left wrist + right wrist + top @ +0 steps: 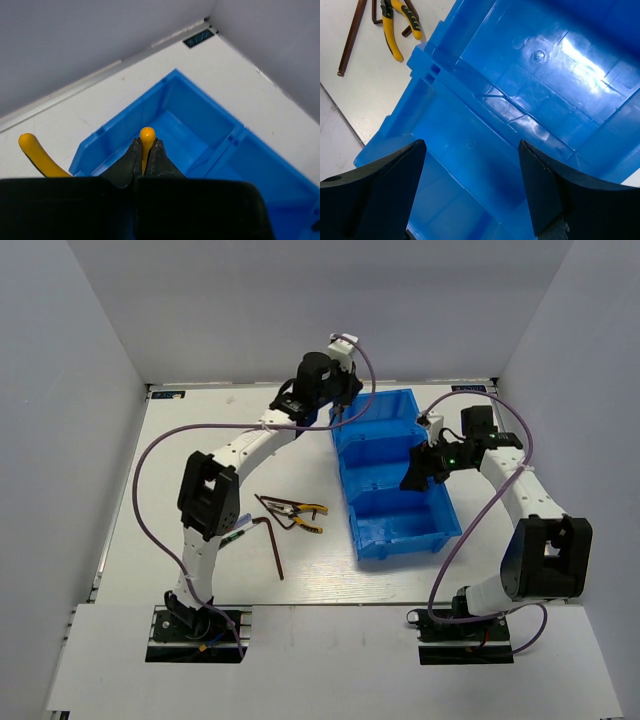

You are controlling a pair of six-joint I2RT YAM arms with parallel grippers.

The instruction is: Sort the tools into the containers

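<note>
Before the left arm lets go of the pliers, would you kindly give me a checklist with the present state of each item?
1. Grip: the left gripper is shut on one handle of the pliers: ok.
2. Position: the pliers hang above the far compartment of the bin: ok.
3. Landing spot: the visible floor of that compartment is bare: ok.
4. Other arm: the right gripper is open and holds nothing: ok.
5. Spacing: the right gripper is apart from the left gripper: ok.
6. Drop height: cannot tell.

Below the left gripper [145,156], closed on yellow-handled pliers [146,136], the bright blue plastic three-compartment bin [130,107] lies open-topped, walls rising all round. Beneath the right gripper [470,150], fingers [380,190] spread, a blue divider wall [487,95] crosses between two compartments.
</note>
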